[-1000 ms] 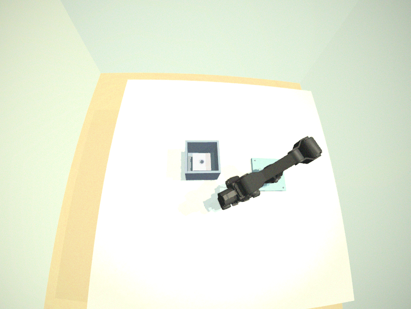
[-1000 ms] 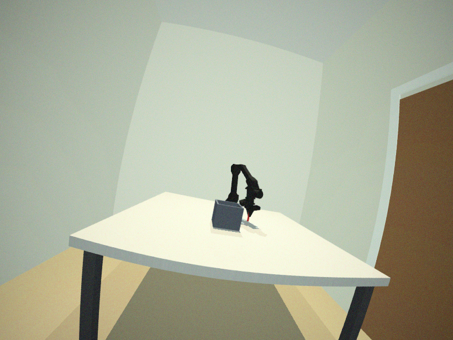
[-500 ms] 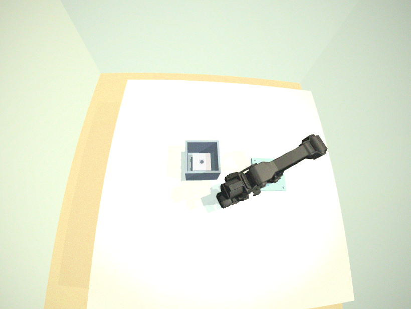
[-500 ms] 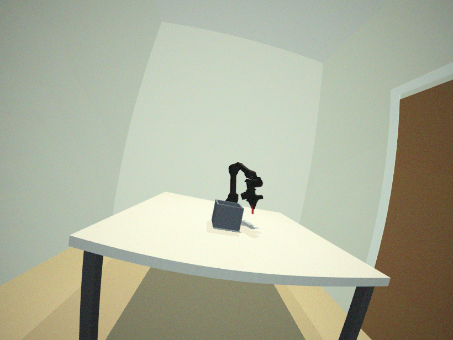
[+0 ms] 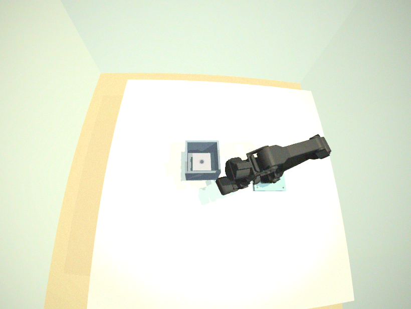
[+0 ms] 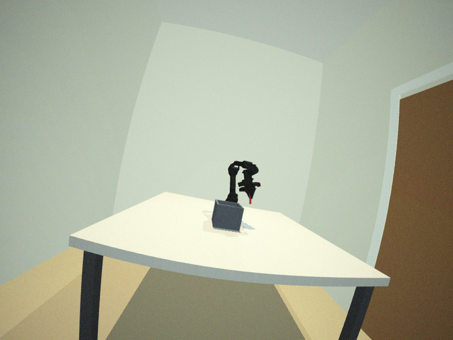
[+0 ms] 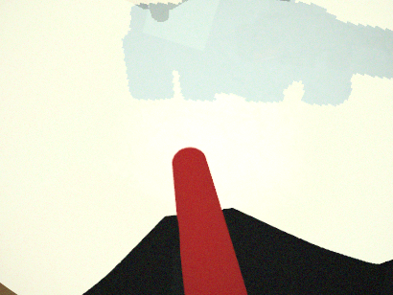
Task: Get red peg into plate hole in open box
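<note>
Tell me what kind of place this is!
Probably a plain room for trying out a robot: a black robot arm stands on a white table, beside an open box, and there's a brown door.

red peg rises higher above the table

the gripper now carries the red peg well above the table top, where a second ago it hangs low, near the surface. the arm is folded up higher, and in the top view its wrist end is closer to the open box.
</note>
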`<state>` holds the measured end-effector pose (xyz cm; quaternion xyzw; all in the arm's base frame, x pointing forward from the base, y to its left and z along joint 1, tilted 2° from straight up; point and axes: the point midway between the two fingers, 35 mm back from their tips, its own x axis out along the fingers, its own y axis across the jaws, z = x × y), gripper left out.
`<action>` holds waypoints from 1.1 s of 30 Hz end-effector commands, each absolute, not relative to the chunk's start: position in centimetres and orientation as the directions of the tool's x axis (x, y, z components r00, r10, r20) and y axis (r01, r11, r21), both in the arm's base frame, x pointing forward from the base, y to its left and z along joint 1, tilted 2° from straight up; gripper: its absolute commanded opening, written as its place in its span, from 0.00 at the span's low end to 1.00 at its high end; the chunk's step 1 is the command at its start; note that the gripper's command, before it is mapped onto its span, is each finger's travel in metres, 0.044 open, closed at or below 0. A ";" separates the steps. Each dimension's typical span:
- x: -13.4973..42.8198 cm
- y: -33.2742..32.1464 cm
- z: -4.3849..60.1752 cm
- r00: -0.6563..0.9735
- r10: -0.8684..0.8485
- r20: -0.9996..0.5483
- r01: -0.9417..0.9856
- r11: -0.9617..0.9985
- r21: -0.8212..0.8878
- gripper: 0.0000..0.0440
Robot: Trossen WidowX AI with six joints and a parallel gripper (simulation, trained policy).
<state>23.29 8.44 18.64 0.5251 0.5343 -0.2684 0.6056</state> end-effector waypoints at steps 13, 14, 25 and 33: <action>25.0 2.6 20.5 0.311 0.102 -0.945 0.909 0.259 0.328 0.00; 25.2 2.2 20.5 0.309 0.097 -0.946 0.911 0.256 0.324 0.00; 26.6 -1.1 20.2 0.276 0.059 -0.959 0.934 0.219 0.282 0.00; 27.7 -3.2 19.5 0.253 0.054 -0.966 0.944 0.204 0.259 0.00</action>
